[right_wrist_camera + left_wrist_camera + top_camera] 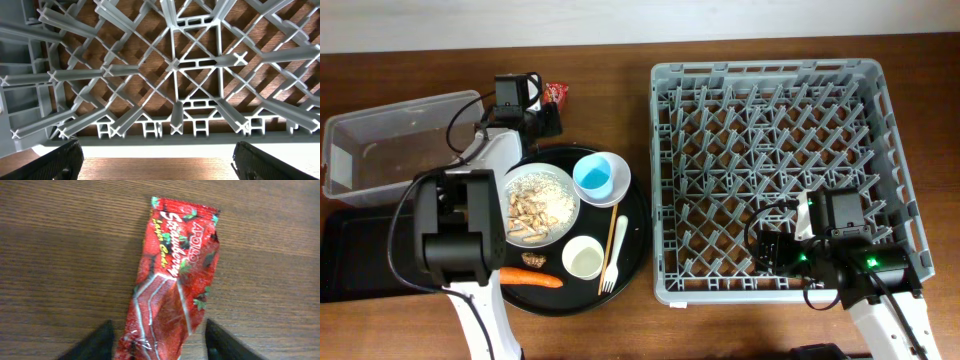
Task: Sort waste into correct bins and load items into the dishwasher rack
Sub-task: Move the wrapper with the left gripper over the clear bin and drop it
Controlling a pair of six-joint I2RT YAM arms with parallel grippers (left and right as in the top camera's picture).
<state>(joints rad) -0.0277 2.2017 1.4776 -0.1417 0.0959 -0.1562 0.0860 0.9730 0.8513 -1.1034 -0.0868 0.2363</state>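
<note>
Where wood-grain table (60, 255) shows, left end effector (157, 330) open astride red wrapper (172, 275), right end effector (157, 150) wide open over rack (172, 65)

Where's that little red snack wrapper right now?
The red wrapper lies on the bare table, upper left in the overhead view, just beyond the round black tray, between the left gripper's fingers.

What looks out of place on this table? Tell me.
The red wrapper lies alone on bare wood beyond the round black tray, creased, apart from everything else. The left gripper straddles it, open.
</note>
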